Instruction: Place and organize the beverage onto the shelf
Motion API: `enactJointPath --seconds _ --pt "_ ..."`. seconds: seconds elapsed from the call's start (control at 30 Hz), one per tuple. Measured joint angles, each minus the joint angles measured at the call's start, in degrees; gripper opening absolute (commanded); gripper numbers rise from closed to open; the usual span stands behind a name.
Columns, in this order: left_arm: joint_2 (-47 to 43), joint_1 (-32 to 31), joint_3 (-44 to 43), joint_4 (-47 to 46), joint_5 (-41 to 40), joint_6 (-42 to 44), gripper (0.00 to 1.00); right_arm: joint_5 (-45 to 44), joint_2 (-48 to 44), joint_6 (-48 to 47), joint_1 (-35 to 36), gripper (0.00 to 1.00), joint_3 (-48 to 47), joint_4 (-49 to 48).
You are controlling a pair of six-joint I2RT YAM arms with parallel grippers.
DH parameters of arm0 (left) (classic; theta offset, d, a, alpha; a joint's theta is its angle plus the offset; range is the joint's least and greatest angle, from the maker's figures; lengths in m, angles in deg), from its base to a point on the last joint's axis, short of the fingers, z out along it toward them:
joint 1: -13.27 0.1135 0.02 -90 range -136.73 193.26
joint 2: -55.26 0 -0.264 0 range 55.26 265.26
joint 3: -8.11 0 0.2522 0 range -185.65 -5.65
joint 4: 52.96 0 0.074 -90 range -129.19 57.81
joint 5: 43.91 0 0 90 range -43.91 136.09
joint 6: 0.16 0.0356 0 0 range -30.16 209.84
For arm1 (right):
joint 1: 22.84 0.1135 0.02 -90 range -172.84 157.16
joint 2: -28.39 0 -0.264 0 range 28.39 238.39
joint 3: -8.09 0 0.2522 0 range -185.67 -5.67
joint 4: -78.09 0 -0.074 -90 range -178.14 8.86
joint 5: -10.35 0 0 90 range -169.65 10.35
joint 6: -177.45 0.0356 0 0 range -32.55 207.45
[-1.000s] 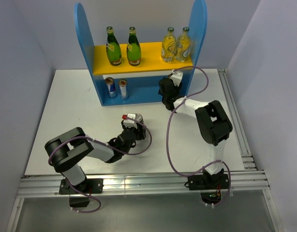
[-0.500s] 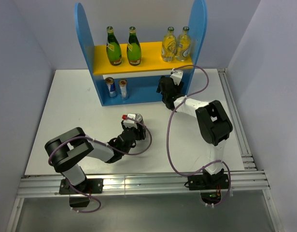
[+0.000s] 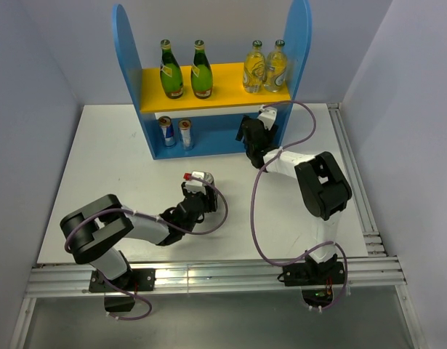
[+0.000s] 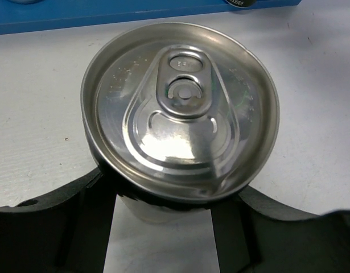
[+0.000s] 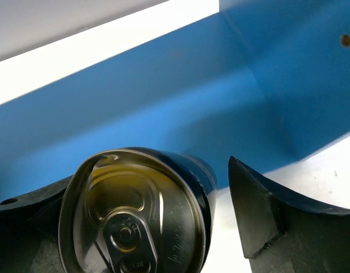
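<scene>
Left end effector [image 3: 196,195], near side of the blue two-panel shelf [image 3: 123,43], well out from its front on the white worktop [image 3: 99,160]: it is grasping a round metal can with a silver pull-tab lid [image 4: 180,108]. In the left wrist view both dark fingers [image 4: 86,219] are pressing against the can's sides just below the rim. The can is sitting upright.

Right end effector [image 3: 250,138], at the shelf's front edge near the right side panel: it is standing released. A dark can with a gold-tinted lid [image 5: 135,219] is sitting between its jaws. The right-hand finger [image 5: 263,213] is clear of the can, with a white gap showing between them. Whether the other finger is touching the can, cannot tell. The can is tipped over under the shelf's upper board, close to the inner corner. Whether its base is on the blue tier or on the worktop, cannot tell.

Shelf lower tier, left part: two slim silver-blue cans [image 3: 166,131] [image 3: 185,134] are standing side by side.

Shelf yellow upper board [image 3: 223,81]: two green glass bottles with yellow labels [image 3: 171,73] [image 3: 201,71] are standing at the left. Two pale yellow bottles [image 3: 255,69] [image 3: 276,67] are standing at the right, touching each other.
</scene>
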Motion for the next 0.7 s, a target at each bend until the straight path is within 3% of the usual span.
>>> enactJointPath --seconds 0.03,0.7 --pt "-0.2 -0.1 0.0 0.5 -0.1 0.0 0.00 0.4 -0.4 -0.4 -0.1 0.99 1.0 -1.1" --pt "-2.1 -1.3 -0.4 4.9 -1.3 0.3 0.00 3.2 -6.6 -3.7 0.5 1.00 7.3 -7.6"
